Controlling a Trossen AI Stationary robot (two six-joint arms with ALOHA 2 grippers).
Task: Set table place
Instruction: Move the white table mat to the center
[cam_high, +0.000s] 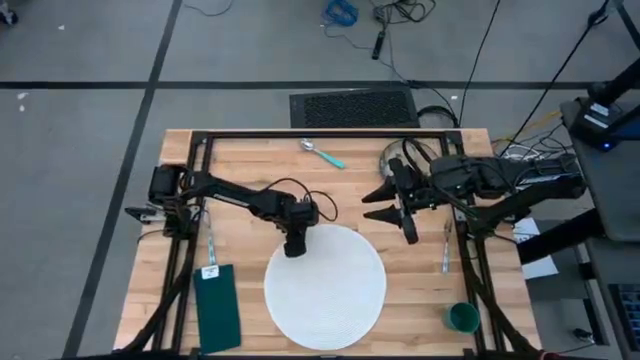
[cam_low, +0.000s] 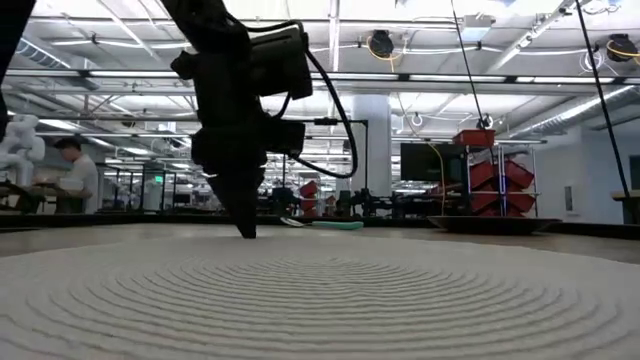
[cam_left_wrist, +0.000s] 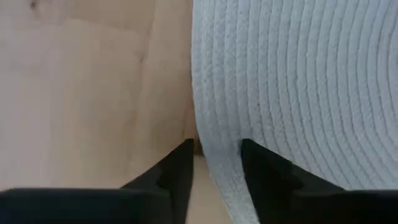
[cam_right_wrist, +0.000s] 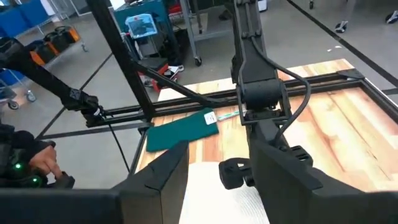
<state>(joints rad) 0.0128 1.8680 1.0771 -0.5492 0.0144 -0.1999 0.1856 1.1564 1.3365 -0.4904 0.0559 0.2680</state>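
So the round white woven placemat (cam_high: 325, 287) is the landmark here, sitting toward the near edge of the wooden tabletop (cam_high: 250, 165), roughly in the middle.

Far left of the placemat there's a dark green napkin (cam_high: 217, 307) lying flat near the tabletop's left side. Just beyond it is a fork (cam_high: 210, 236) with a small white tag at its near end.

The left claw (cam_high: 294, 246) is right down at the placemat's far-left rim. In the left wrist view its two fingers (cam_left_wrist: 176, 169) are a little spread, one over bare wood and the other over the mat, with the woven edge sitting in the gap. They aren't squeezed on it as far as I can see. The low view shows the tip (cam_low: 246, 228) down at mat level.

Past the placemat's far edge, a spoon with a teal handle (cam_high: 322, 152) lies near the back of the tabletop.

The right claw (cam_high: 383, 204) hangs up off the tabletop, beyond the placemat's far-right side, fingers spread wide and holding nothing.

Right of the placemat there's a piece of silver cutlery (cam_high: 446, 247), can't tell which kind, and a green cup (cam_high: 462, 317) near the front right corner.
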